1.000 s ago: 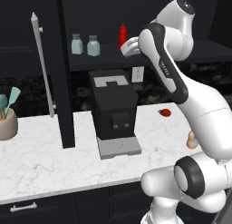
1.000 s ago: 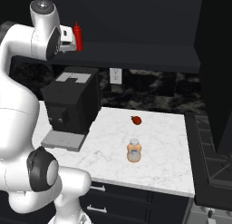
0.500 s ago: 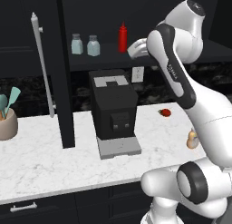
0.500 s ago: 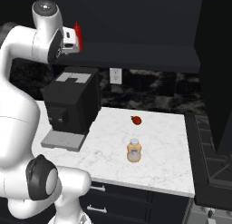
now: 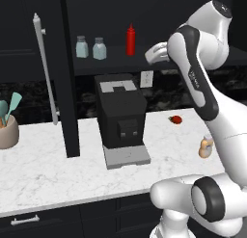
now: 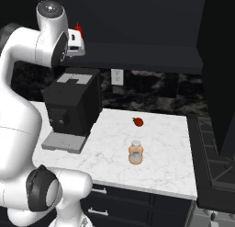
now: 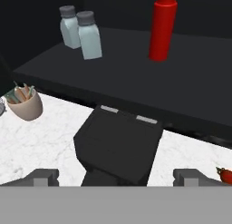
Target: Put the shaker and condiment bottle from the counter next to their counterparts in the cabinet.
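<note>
Empty, spread-fingered hand (image 5: 155,53) has backed away from the dark shelf; both pale blue-green shakers (image 7: 90,35) stand paired, squat orange-tan bottle (image 6: 135,152) remains on the bench

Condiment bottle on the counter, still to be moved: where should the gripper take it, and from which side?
Grip the condiment bottle across its narrower waist about halfway up the body, coming from above. It stands upright on the counter, nothing close beside it, and its body is pinched at the middle.

A kitchen: marble counter (image 5: 43,172), coffee machine (image 5: 120,116), wall cabinet (image 5: 67,73).
</note>
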Tool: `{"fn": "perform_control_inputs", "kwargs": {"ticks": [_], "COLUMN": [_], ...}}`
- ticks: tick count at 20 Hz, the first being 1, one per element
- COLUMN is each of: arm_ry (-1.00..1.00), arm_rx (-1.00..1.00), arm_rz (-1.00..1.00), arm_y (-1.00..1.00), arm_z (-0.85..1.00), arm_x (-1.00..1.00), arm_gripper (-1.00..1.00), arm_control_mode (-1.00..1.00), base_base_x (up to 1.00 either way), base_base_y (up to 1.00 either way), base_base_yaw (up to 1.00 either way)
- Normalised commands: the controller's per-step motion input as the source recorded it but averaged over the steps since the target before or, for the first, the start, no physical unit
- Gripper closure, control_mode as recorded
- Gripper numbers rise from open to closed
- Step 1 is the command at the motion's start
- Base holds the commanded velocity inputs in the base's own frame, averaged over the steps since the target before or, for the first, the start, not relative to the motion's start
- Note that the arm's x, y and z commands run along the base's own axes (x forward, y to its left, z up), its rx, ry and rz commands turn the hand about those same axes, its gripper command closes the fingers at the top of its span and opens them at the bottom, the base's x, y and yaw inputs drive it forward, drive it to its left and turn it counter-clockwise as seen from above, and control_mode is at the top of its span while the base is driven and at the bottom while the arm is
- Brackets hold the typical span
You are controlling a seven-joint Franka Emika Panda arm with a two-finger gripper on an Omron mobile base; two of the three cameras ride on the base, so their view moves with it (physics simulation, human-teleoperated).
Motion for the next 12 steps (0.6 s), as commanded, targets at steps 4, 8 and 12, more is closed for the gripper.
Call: {"fn": "perform_control_inputs", "kwargs": {"ticks": [4,8,12], "arm_ry": [0.00,0.00,0.00], "arm_rx": [0.00,0.00,0.00], "arm_rz": [0.00,0.00,0.00], "arm_y": [-0.26,-0.29,-0.33], "arm_z": [0.00,0.00,0.00], "arm_x": [-0.21,-0.19,-0.18], "arm_gripper": [-1.00,-1.00,-1.00], "arm_control_mode": [-1.00,-1.00,-1.00], "base_base_x": [0.00,0.00,0.00], "base_base_y": [0.00,0.00,0.00], "base_base_yaw": [0.00,0.00,0.00]}}
